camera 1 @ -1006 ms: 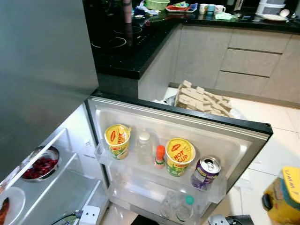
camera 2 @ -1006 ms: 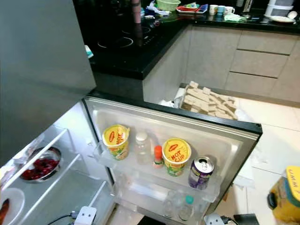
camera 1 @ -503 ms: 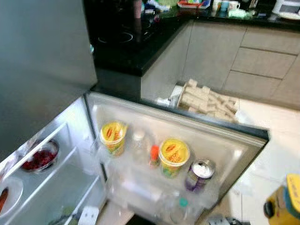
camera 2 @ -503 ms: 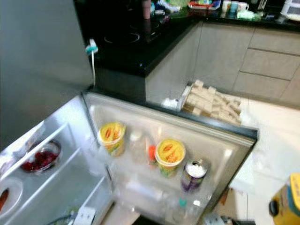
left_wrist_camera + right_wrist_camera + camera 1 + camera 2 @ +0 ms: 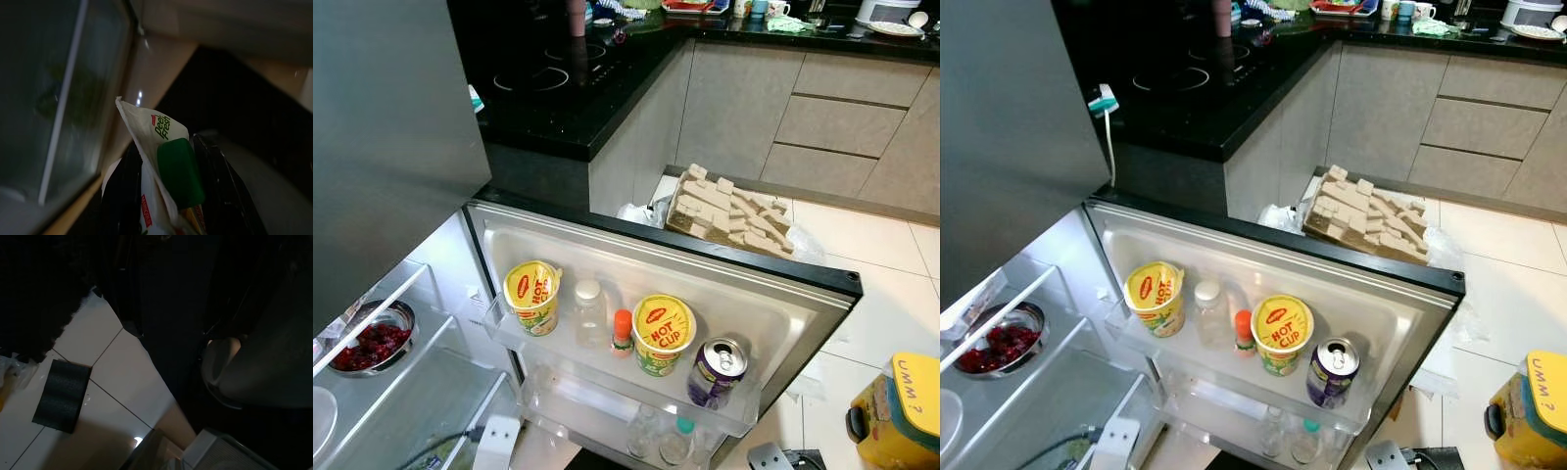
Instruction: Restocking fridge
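Black glossy countertop (image 5: 558, 108) with an induction hob runs along the top, beige drawer cabinets (image 5: 822, 117) behind, pale floor tiles (image 5: 891, 294) below. Fridge door (image 5: 705, 284) swung open toward the robot, grey upper door panel (image 5: 382, 147) at left. Door shelf holds, in a row: a yellow Hot Cup noodle tub (image 5: 531, 297), clear plastic bottle (image 5: 589, 313), small orange-capped bottle (image 5: 622, 331), second Hot Cup tub (image 5: 662, 335), purple drink can (image 5: 714, 372) upright; more bottles (image 5: 664, 441) in the lower bin. Inside the fridge, a steel bowl of red berries (image 5: 370, 339) on a glass shelf. Tray of pale wooden blocks (image 5: 729, 211) on the floor beyond the door, yellow container (image 5: 901, 416) at lower right. White charger plug (image 5: 1101, 98) at the counter edge. Left wrist view: left gripper (image 5: 168, 191) pinching a Peel Fresh carton (image 5: 156, 147), green cap (image 5: 180, 171) between the fingers, its long axis running along them, sealed top pointing back toward the wrist. Right wrist view dark, tiles and a black mat (image 5: 61, 394); right gripper's state cannot be told.
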Robot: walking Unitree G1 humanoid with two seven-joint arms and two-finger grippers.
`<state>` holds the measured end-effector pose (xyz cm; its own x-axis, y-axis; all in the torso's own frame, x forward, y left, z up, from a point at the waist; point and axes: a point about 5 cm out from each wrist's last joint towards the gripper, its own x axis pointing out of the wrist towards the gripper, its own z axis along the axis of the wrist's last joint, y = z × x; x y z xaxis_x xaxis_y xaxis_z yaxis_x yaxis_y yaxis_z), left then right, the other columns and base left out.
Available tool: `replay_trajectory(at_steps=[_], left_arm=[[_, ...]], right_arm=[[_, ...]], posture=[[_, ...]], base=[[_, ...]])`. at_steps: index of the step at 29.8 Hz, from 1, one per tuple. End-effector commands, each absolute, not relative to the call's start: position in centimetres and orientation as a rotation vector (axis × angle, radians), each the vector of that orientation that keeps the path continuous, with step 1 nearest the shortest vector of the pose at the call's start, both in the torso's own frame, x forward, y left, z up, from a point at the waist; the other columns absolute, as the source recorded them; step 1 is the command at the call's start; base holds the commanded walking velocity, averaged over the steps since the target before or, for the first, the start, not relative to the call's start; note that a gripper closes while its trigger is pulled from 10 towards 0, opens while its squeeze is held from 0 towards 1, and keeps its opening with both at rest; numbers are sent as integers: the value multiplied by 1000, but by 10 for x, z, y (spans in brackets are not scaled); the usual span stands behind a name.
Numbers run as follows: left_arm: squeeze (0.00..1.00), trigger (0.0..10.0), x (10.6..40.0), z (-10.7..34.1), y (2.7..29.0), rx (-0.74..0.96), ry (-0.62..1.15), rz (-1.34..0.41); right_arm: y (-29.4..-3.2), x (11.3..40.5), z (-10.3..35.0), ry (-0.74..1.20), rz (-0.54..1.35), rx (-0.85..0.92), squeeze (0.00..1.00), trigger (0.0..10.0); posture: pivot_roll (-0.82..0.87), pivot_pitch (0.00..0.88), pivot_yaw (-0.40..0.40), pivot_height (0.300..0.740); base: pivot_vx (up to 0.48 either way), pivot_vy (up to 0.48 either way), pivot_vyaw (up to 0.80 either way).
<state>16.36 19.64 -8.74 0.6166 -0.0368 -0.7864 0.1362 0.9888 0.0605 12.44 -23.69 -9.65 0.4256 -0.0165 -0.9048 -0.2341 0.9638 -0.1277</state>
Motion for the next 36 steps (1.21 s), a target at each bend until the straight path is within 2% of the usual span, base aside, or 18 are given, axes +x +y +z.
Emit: replay_trajectory(at_steps=[1, 3, 4, 6, 13, 16, 18, 19, 21, 22, 25, 31, 36], left_arm=[[0, 10000, 174, -80, 206, 164, 843, -100], [0, 10000, 180, -76, 206, 183, 814, -114], [0, 10000, 196, -66, 207, 229, 727, -138], [0, 10000, 206, -59, 209, 267, 676, -151], [0, 10000, 221, -44, 219, 375, 581, -121], [0, 10000, 224, -42, 222, 368, 561, -94], [0, 10000, 227, -38, 225, 214, 525, -17], [0, 10000, 227, -38, 225, 214, 525, -17], [0, 10000, 227, -36, 224, 41, 486, 10], [0, 10000, 227, -36, 224, 41, 486, 10], [0, 10000, 225, -36, 222, -100, 460, -24], [0, 10000, 220, -36, 236, -54, 465, 14], [0, 10000, 218, -35, 243, -36, 467, 42]], right_arm=[[-236, 125, -96, 1118, 133, -232, 0, 10000], [-236, 125, -96, 1119, 131, -231, 0, 10000], [-237, 125, -96, 1120, 126, -225, 0, 10000], [-237, 124, -96, 1120, 125, -222, 0, 10000], [-238, 131, -93, 1089, 121, -200, 0, 10000], [-239, 135, -91, 1069, 117, -189, 0, 10000], [-242, 147, -85, 1013, 123, -159, 0, 10000], [-242, 147, -85, 1013, 123, -159, 0, 10000], [-244, 158, -79, 954, 127, -98, 0, 10000], [-244, 158, -79, 954, 127, -98, 0, 10000], [-241, 169, -72, 889, 205, -48, 0, 10000], [-230, 178, -67, 845, 330, 12, 0, 10000], [-229, 179, -66, 844, 350, 2, 0, 10000]], posture=[[-52, 0, -9, 740], [-52, 0, -9, 740], [-54, 0, -7, 740], [-52, 0, -7, 740], [-51, 0, -7, 740], [-51, 0, -7, 740], [-51, 0, -7, 740], [-51, 0, -7, 740], [-51, 0, -7, 740], [-51, 0, -7, 740], [-57, 0, -10, 740], [-57, 0, -10, 740], [-57, 0, -10, 721]], base=[[0, 0, 0], [0, 0, 0], [0, 0, 0], [0, 0, 0], [0, 0, 0], [0, 0, 0], [0, 0, 0], [0, 0, 0], [0, 0, 0], [0, 0, 0], [0, 0, 0], [0, 0, 0], [0, 0, 0]])
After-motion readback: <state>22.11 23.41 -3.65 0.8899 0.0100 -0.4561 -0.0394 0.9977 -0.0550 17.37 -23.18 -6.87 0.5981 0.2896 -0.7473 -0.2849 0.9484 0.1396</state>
